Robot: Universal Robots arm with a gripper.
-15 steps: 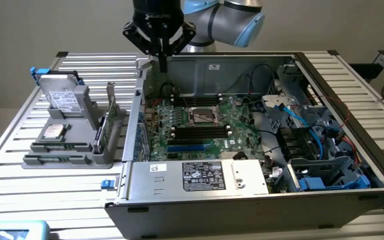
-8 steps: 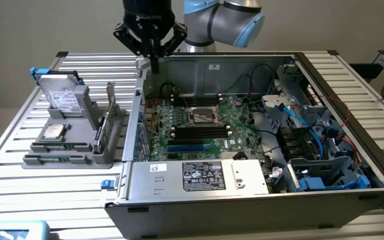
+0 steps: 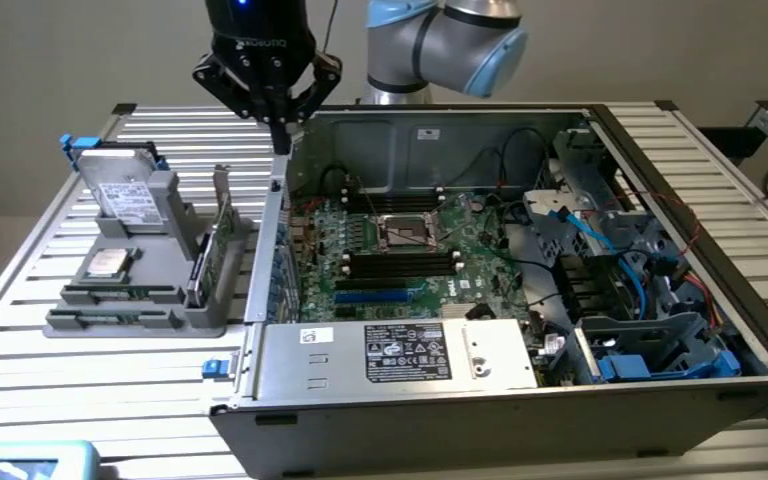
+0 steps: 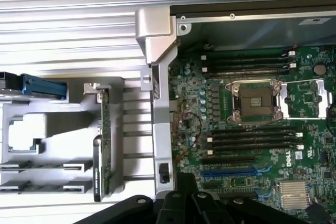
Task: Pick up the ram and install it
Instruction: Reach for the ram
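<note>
Above the open computer case's [image 3: 491, 440] wall on the exterior view's left, your gripper [image 3: 281, 132] hangs clenched, fingers pressed together and holding nothing. Your ram [image 3: 199, 262] appears to stand on edge in the gray holder [image 3: 117, 325] on the slatted table [image 3: 91, 400], just beside the taller green card [image 3: 224, 225] and apart from the gripper. Inside the case, the motherboard [image 3: 471, 225] lies flat, black slots [image 3: 398, 265] flanking its socket [image 3: 408, 232].
</note>
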